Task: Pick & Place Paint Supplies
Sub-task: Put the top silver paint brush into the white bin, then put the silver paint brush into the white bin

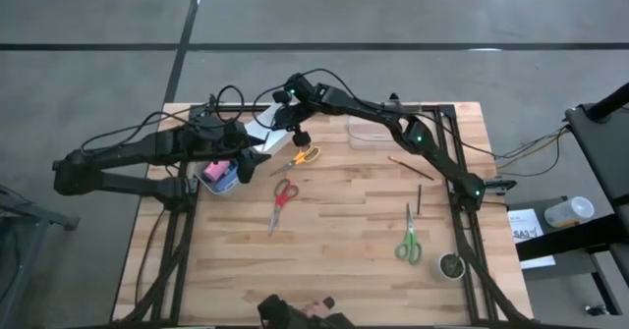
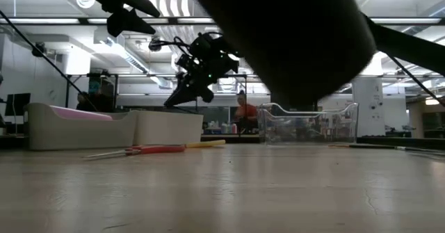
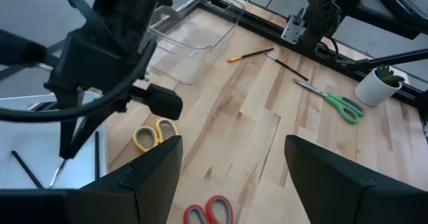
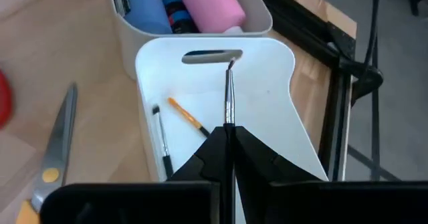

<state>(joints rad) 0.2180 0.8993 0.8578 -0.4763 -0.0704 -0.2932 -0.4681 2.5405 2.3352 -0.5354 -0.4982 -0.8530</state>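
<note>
Surface: a pale butcher-block surface (image 1: 334,231) is standing on grey concrete floor (image 1: 393,15), with dark framing running along its edges.
Right claw: the right claw (image 4: 229,134) is hanging over the white bin (image 4: 267,110) toward 11 o'clock on the surface, its fingers pressed together on a thin paintbrush (image 4: 229,93) pointing down into the bin.
Left claw: the left claw (image 3: 231,177) is hovering just beside it at about 10 o'clock, fingers standing apart with nothing between them.
White bin: two brushes (image 4: 175,120) are lying inside on its floor.
Grey bin: the grey bin (image 4: 134,43) is touching the white one and holding the pink bottle (image 4: 207,7), the blue-and-white tube (image 4: 144,7) and a darker bottle (image 4: 175,13) between them.
Loose supplies: two brushes (image 1: 413,177) are lying around 2 o'clock, near a clear tray (image 1: 371,131).
Scissors: yellow-handled scissors (image 1: 303,156), red-handled scissors (image 1: 282,199) and green-handled scissors (image 1: 408,241) are lying apart on the surface.
Corner: a small potted plant (image 1: 451,265) is sitting at 4 o'clock.
Room: ceiling strip lights are glowing, and a seated person in orange (image 2: 245,112) is showing far back.
</note>
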